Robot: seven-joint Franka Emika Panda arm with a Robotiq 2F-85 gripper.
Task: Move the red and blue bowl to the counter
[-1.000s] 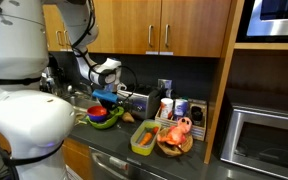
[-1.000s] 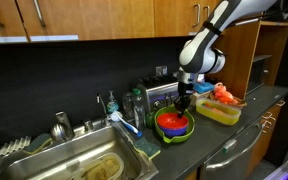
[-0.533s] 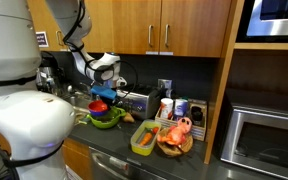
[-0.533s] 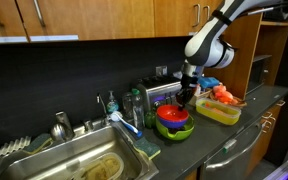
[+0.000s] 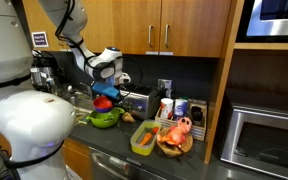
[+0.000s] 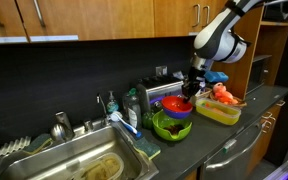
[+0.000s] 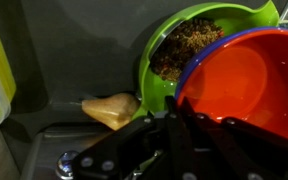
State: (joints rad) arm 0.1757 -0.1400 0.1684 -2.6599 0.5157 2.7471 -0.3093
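Crumbs (image 7: pixel 184 50), brown and coarse, fill the green bowl (image 7: pixel 146 70), which sits on the table (image 7: pixel 74 60) just below the jaws, while the red and blue bowl (image 7: pixel 249 85) looks empty. The gripper (image 6: pixel 192 96) has its jaws clamped on that bowl's rim and holds it in the air. Half a second ago it was nested in the green bowl, and now it hangs clear above it.

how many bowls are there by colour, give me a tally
red and blue bowl, lifted in the claw: 1
green bowl: 1
brown wooden bowl: 1
total: 3
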